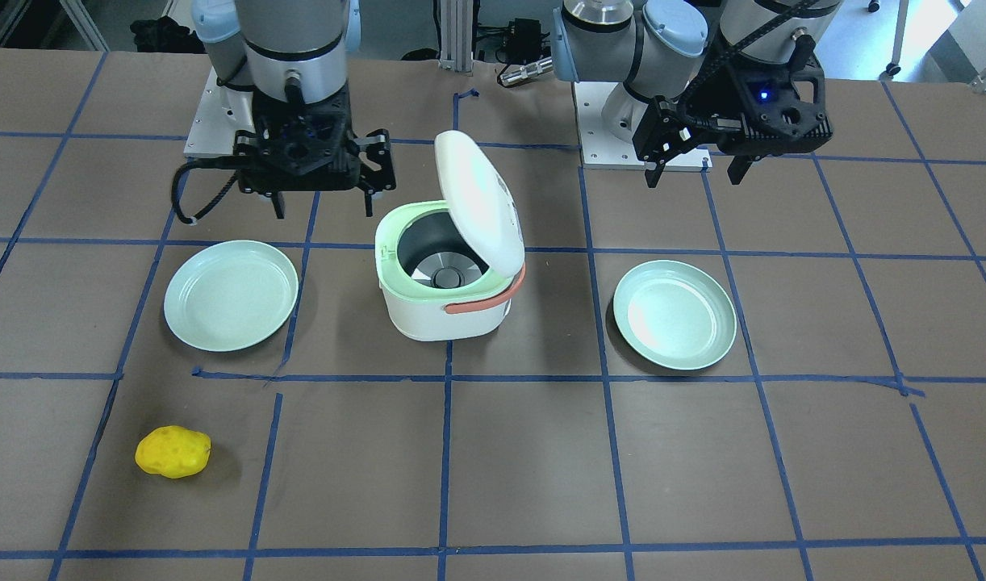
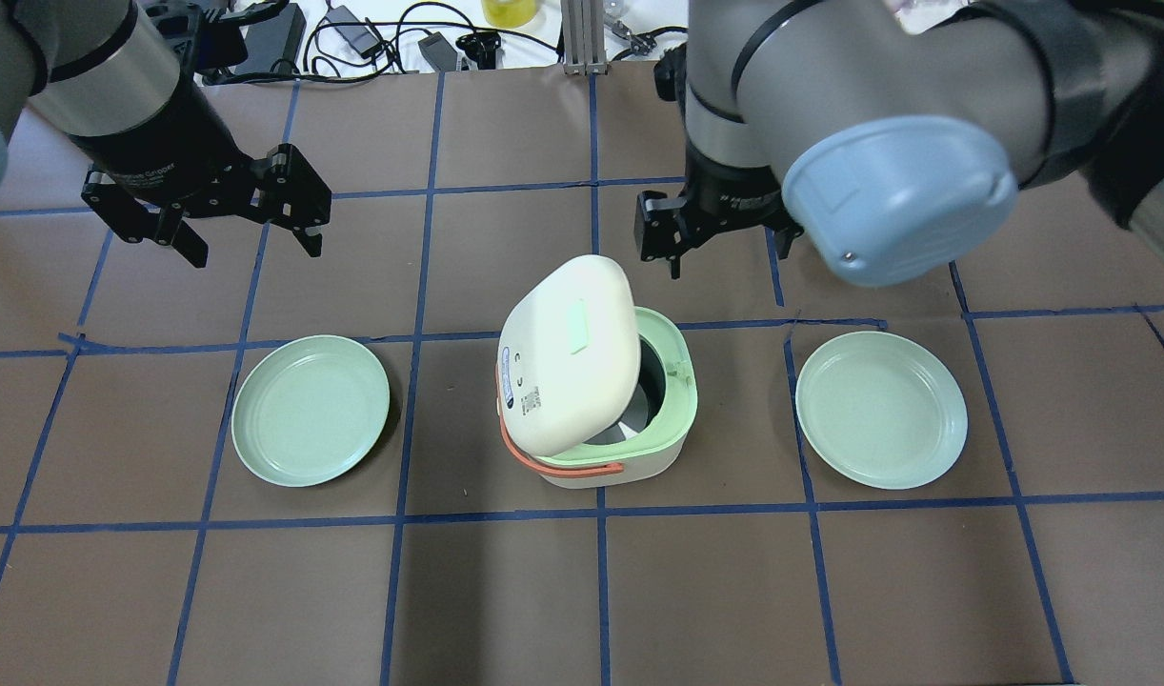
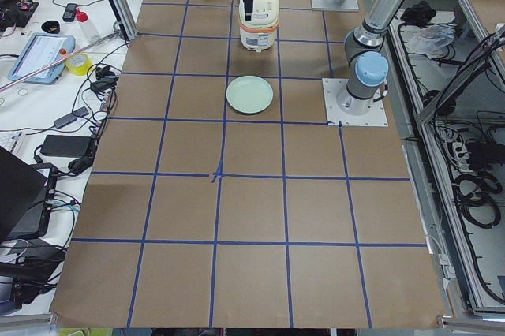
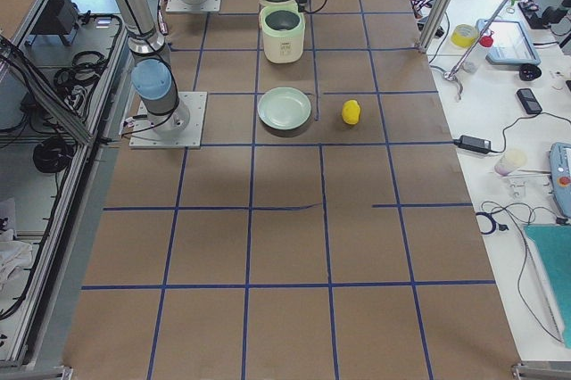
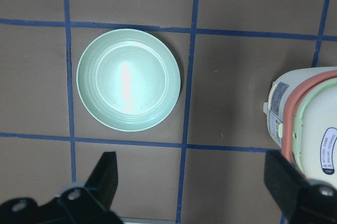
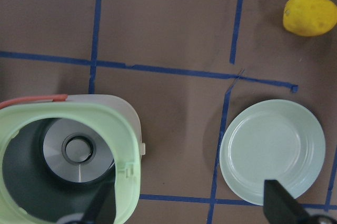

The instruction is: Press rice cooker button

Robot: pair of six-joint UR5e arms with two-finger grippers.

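At the middle of the brown, blue-taped table (image 1: 493,484) sits the squat, round-cornered rice cooker (image 1: 449,311), its smooth white lid (image 1: 477,202) tipped up over a dark pot with a shiny metal floor, mint-green rim around it, salmon handle (image 1: 486,303) curving along the side. Flanking it, well apart, lie two round pale-green plates, the left plate (image 1: 674,315) and the right plate (image 1: 231,294), with a lumpy yellow lump (image 1: 173,452) beyond the latter. On the robot's side, the left gripper (image 1: 695,173) and right gripper (image 1: 323,208) hang with black jaws spread, holding nothing.
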